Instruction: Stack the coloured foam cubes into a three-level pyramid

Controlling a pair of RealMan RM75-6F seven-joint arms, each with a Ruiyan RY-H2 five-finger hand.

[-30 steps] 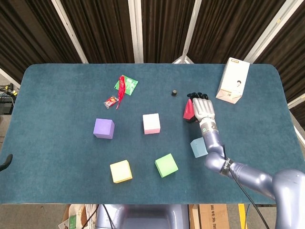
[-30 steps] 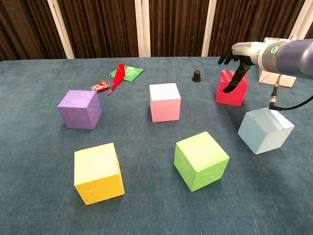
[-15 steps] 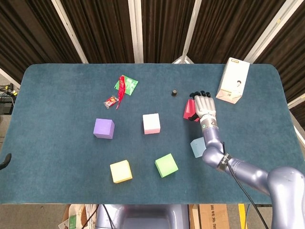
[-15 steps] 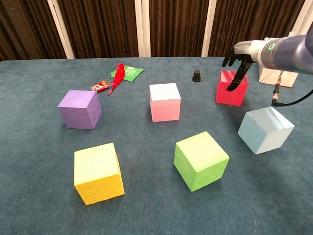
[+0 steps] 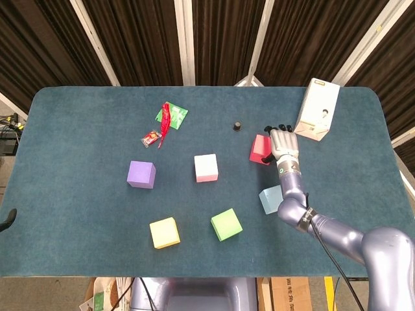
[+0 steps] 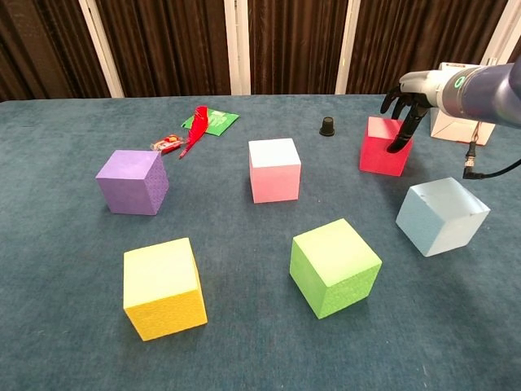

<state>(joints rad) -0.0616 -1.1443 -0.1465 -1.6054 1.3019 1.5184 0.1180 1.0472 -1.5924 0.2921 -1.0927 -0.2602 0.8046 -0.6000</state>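
Observation:
A red cube sits at the right back of the blue table. My right hand hovers over its right edge, fingers spread and pointing down, holding nothing. A light blue cube lies tilted just in front of it, beside my right forearm. Pink, purple, yellow and green cubes stand apart on the table. The head view shows a bit of my left hand at its left edge.
A white carton stands at the back right, close behind my right hand. A small black cap lies left of the red cube. A green and red wrapper and a small packet lie at the back left.
My right hand has slid to the right, from over the middle of the red cube to its right edge. The cubes have not moved.

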